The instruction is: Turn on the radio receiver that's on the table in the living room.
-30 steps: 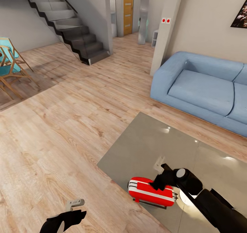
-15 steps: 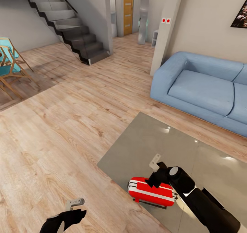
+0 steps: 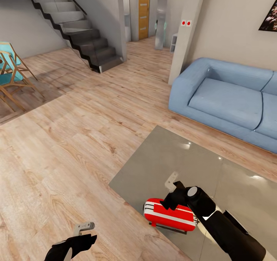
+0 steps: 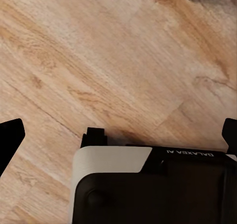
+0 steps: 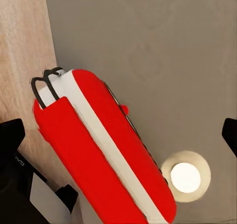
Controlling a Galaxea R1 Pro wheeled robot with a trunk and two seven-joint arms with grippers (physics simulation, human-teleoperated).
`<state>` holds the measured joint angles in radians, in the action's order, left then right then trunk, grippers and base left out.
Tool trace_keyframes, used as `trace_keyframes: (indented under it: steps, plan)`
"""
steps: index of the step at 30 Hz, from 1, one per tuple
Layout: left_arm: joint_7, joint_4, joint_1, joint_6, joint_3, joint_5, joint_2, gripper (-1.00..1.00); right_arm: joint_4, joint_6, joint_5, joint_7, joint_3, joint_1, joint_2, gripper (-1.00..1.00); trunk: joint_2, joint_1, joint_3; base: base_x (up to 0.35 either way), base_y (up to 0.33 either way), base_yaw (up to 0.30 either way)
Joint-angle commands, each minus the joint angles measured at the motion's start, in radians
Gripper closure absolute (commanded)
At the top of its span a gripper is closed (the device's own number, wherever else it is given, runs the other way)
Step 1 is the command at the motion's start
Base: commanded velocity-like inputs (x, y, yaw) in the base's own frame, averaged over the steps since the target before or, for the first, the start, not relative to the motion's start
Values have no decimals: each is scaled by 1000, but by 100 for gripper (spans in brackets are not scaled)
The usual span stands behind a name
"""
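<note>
The right gripper [image 3: 171, 195] hovers with fingers spread wide, holding nothing, just over the red radio [image 3: 169, 214] lying near the table's [image 3: 161, 157] corner; the left gripper [image 3: 82, 230] hangs open above the floor [image 3: 69, 145].

One red radio [image 3: 169, 215] lies on one grey table [image 3: 161, 165]. One blue sofa [image 3: 227, 99], one staircase [image 3: 73, 26], two wooden chairs [image 3: 11, 76], one orange door [image 3: 144, 9], two red wall buttons [image 3: 186, 23].
</note>
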<state>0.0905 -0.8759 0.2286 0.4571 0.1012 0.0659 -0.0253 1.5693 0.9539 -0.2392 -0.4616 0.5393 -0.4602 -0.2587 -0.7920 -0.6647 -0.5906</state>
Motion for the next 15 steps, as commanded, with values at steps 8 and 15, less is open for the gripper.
trace_keyframes:
  steps: [8, 15]
  plan:
    - [0, 0, 0, 0, 0, 0, -1, -100, -10, -3, -2, 39, 5, 0, 32, -100, 0, 0, 0, 0, 0, 0]
    - [0, 0, 0, 0, 0, 0, -1, -100, -111, -13, -1, 98, 16, 1, 61, -100, 0, 0, 0, 0, 0, 0]
